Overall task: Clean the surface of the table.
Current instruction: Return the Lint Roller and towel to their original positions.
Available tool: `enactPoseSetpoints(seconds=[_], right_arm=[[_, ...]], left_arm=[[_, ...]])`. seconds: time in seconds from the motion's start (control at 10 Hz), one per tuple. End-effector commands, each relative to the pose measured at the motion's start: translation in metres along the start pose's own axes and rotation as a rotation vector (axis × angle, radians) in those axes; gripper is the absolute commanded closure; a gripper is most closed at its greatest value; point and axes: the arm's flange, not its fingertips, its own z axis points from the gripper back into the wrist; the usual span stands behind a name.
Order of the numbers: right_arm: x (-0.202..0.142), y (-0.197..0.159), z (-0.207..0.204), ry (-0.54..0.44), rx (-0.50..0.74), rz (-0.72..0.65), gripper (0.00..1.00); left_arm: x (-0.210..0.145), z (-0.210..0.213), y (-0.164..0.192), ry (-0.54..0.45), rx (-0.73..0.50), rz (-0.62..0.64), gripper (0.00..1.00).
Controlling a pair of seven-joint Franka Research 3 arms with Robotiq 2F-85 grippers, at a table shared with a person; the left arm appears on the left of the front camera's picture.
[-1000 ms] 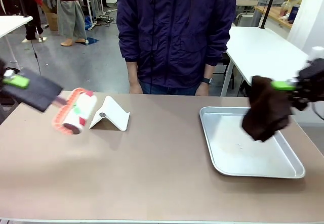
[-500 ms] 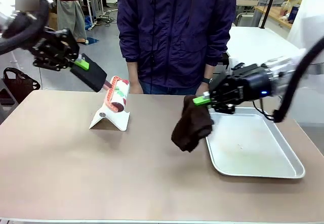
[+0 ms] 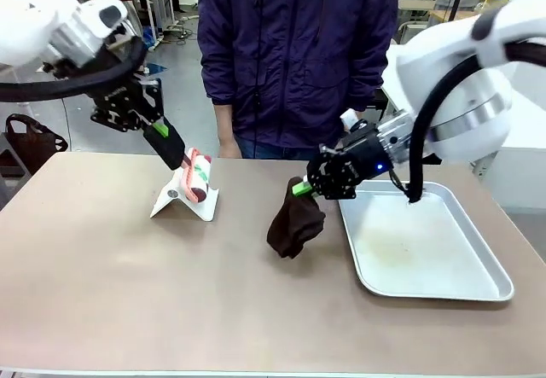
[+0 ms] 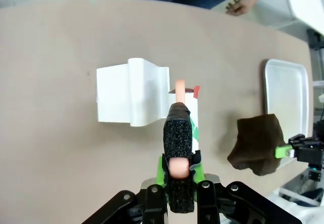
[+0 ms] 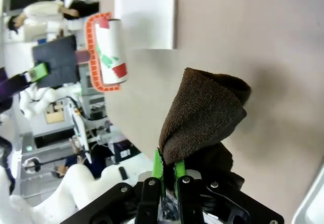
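The left gripper (image 3: 160, 130) jaws are clamping shut on the black handle of a lint roller (image 3: 195, 176), whose roll is hanging just above a white stand (image 3: 189, 197). The right gripper (image 3: 301, 189) jaws are pinching shut on the top of a dark brown cloth (image 3: 294, 222), which is dangling beneath them above the bench (image 3: 171, 293). Just beside that cloth, a metal tray (image 3: 486, 288) is lying on the bench.

Stand (image 3: 189, 197) left on table (image 3: 171, 293), tray (image 3: 426, 254) right, cloth (image 3: 294, 223) between, above tabletop
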Motion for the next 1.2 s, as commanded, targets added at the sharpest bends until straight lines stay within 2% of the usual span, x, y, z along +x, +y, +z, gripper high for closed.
enactPoseSetpoints(seconds=[0.0,0.3,0.4,0.5,1.1], right_arm=[[0.023,-0.001,-0.005,-0.008,-0.057,-0.070,0.90],[0.031,-0.009,-0.007,-0.016,-0.083,-0.087,0.90],[0.022,-0.021,-0.011,0.002,-0.042,-0.061,0.90],[0.022,-0.021,-0.011,0.002,-0.042,-0.061,0.90],[0.019,-0.021,-0.016,0.009,-0.073,-0.044,0.90]], left_arm=[[0.021,-0.006,-0.008,0.060,-0.020,0.008,0.78],[0.037,-0.029,-0.013,0.084,-0.022,-0.015,0.78],[0.042,-0.038,-0.014,0.051,-0.003,-0.006,0.78],[0.029,-0.033,-0.009,0.073,-0.025,-0.007,0.78],[0.031,-0.044,-0.010,0.062,-0.007,-0.031,0.78]])
